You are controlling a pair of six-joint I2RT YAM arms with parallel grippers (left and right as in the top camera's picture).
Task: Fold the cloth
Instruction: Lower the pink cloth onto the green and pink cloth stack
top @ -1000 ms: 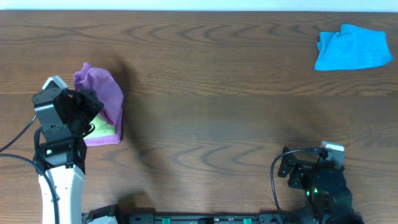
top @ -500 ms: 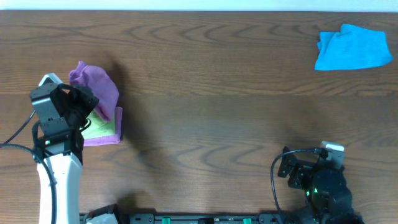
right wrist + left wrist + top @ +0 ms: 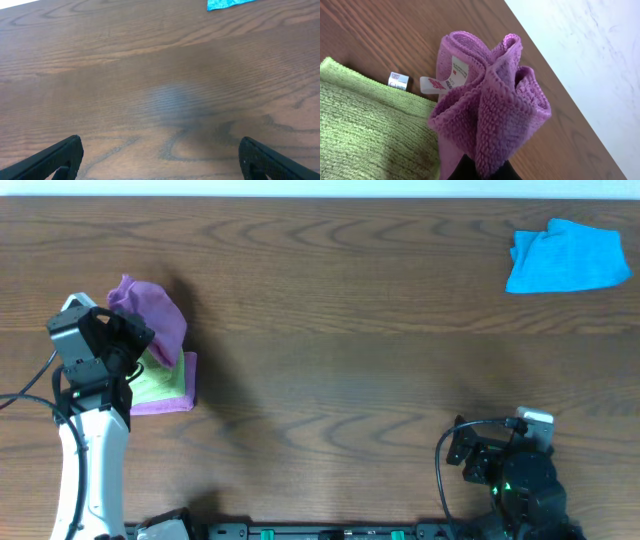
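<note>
The cloth [image 3: 152, 320] is pinched, bunched, in the clenched left end effector [image 3: 480, 173], just beside the green cloth [image 3: 160, 384]. The right end effector [image 3: 162, 161] gapes empty, well apart.

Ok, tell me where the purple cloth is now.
Overhead view, far left of the table: the purple cloth is bunched in the shut left gripper, against the green cloth, far from the blue cloth at the far right.

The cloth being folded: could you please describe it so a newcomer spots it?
At the wooden table's left end, the left end effector pinches a raised bundle. That is the cloth: purple-magenta terry with a white tag, unlike the flat lime-green cloth beside it or the distant blue cloth.
</note>
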